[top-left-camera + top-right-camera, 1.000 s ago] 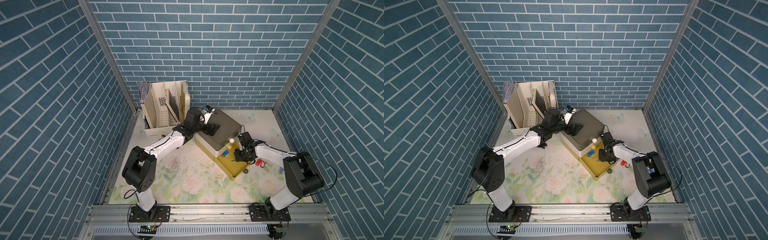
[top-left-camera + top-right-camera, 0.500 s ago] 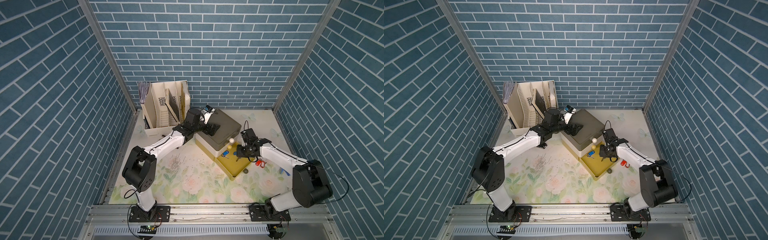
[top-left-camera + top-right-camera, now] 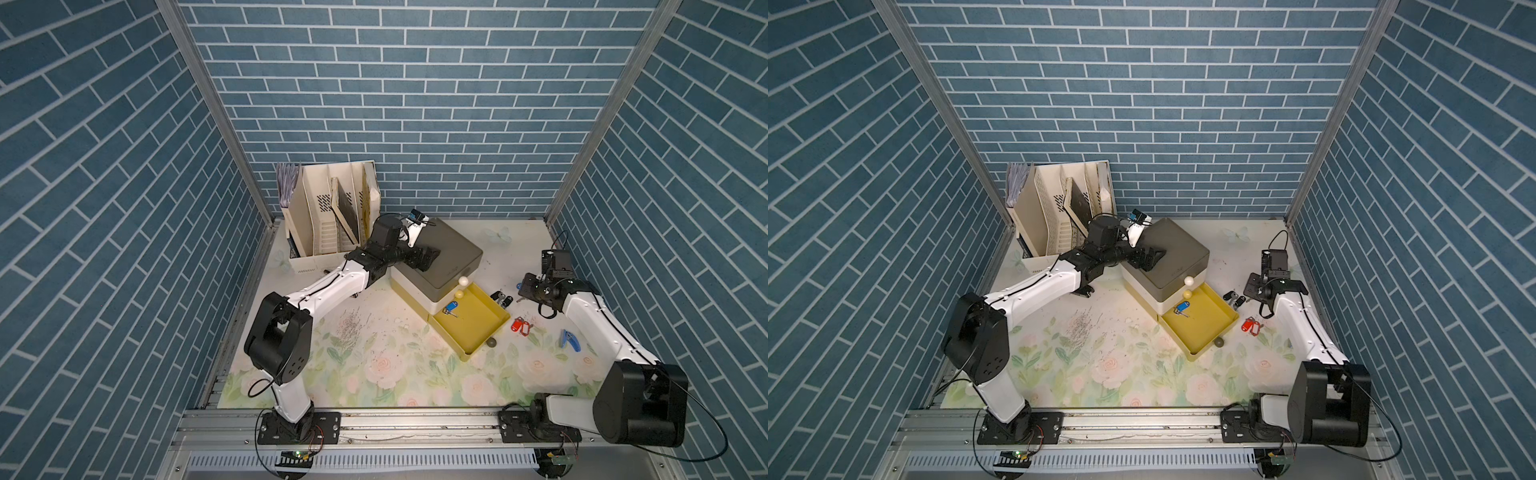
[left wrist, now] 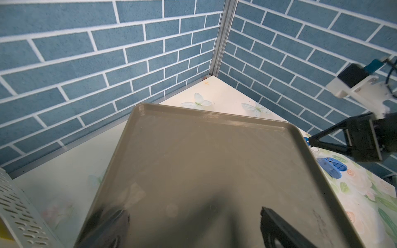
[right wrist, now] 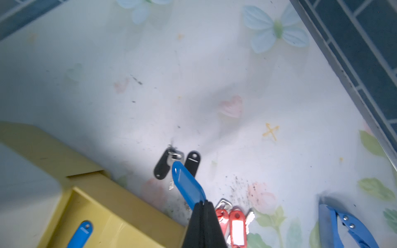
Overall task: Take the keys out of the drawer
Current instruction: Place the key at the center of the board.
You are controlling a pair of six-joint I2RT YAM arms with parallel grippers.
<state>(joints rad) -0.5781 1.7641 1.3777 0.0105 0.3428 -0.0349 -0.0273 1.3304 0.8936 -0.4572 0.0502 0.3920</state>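
The blue-tagged key [image 3: 450, 308] lay alone inside the open yellow drawer [image 3: 478, 328] in both top views. On the table [image 3: 374, 365] outside lay two black-tagged keys [image 3: 500, 298] just beside the drawer wall, two red-tagged keys [image 3: 521, 326] and one blue clip [image 3: 568, 338]. Three round knobs [image 3: 464, 281] showed on the drawer fronts of the cabinet [image 3: 453, 253]. The right gripper [image 3: 521, 289] hung near the black pair, its tip too small to read there. The left gripper [image 3: 428, 259] sat on the cabinet top.

The left wrist view alone showed the left claw's fingers [image 4: 277, 223] spread wide apart over the grey top.

The right wrist view alone showed a second blue-tagged key [image 5: 188, 186], outside the drawer. It was pinched by its tag between the right claw's tips, which were pressed together on it above the table.
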